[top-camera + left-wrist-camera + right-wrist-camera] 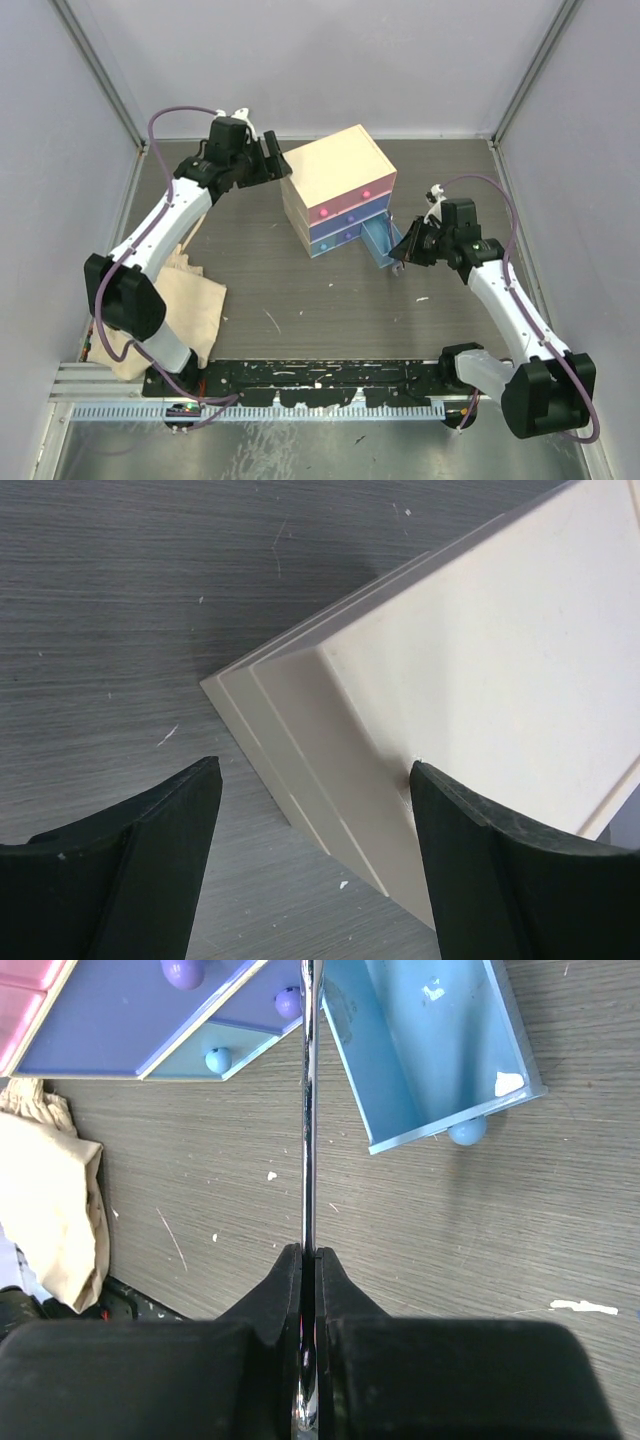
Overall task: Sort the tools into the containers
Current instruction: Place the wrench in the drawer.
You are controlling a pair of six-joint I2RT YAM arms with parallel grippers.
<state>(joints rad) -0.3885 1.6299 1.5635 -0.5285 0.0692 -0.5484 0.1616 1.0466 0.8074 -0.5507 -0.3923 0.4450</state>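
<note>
A cream cloth (195, 300) lies at the desk's (300, 300) eight o'clock. The left hand (315, 780) is spread apart astride the ten o'clock corner of the cream chest (335, 165), gripping nothing. At the chest's four o'clock the blue drawer (400, 1060) stands pulled out and skewed. The right hand (308, 1255) is clamped on a silver wrench (308, 1110), seen edge-on, running along the drawer's right wall rather than over its floor. Let go here, it would likely strike that rim or drop beside the chest. A sideways nudge could also shove the drawer. Bare desk lies open at six o'clock, while the side wall (570, 150) crowds three o'clock.
</note>
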